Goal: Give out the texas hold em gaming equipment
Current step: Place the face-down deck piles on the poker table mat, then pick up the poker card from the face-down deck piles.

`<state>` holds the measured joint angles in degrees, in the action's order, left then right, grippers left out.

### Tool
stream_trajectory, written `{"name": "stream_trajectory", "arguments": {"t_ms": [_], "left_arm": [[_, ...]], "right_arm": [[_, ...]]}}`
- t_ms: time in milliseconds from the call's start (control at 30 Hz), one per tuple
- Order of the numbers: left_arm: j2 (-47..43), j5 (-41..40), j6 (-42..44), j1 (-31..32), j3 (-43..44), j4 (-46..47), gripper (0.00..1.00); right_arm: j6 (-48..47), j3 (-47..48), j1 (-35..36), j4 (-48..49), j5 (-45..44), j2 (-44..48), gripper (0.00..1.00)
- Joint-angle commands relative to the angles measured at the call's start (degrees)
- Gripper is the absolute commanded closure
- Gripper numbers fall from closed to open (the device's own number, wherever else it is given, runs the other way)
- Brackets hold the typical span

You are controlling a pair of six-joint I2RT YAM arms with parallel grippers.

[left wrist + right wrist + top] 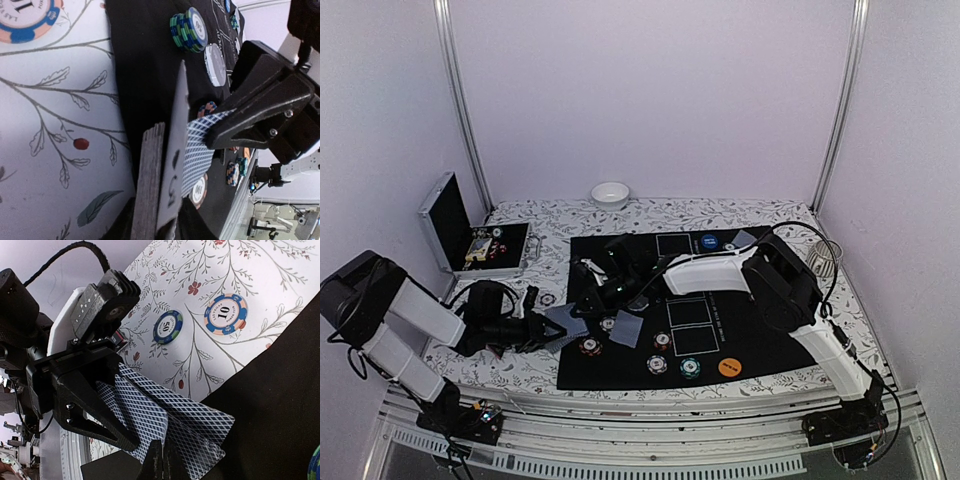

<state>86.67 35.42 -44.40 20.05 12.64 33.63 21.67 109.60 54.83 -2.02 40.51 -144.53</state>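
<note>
On the flowered table (760, 215) a black mat (760, 330) lies toward the right; a silver case (445, 220) stands open at the far left, and a white bowl (610, 194) sits at the back edge; the two claws meet over the mat's left edge; the left claw (548, 325) is closed around a deck (149, 185) held on edge above the cloth, its cards fanning loose at the outer end; the right claw (217, 127), stretched across from the right, is pinched tight on one blue-backed card (197, 150) that touches the deck; another card lies flat on the mat just beside them; chips sit along the mat's near part, a green stack (190, 30) among them; a 10 chip (226, 314) and a 50 chip (167, 326) lie on the cloth near the left claw; an orange disc (728, 367) lies at the mat's near right, a blue disc (709, 241) at its far edge.
</note>
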Motion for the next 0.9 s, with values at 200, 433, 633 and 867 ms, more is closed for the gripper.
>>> {"name": "stream_trajectory", "arguments": {"t_ms": [200,433,633,867], "left_arm": [[1.4,-1.0,1.2,-2.1,-0.2,1.3,0.6],[1.0,-0.7,1.5,-2.4,-0.5,1.2,0.56],[1.0,-1.0,1.9,-2.4,-0.3,0.4,0.55],[1.0,-1.0,2.2,-2.7,-0.3,0.0,0.54]], "right_arm": [[0.0,1.7,0.9,-0.2,-1.3,0.2,0.98],[-0.5,-0.7,0.6,-0.6,-1.4,3.5,0.98],[-0.5,-1.1,0.4,-0.6,-0.9,5.7,0.98],[0.4,-2.6,-0.3,-0.5,-0.8,8.0,0.98]]}}
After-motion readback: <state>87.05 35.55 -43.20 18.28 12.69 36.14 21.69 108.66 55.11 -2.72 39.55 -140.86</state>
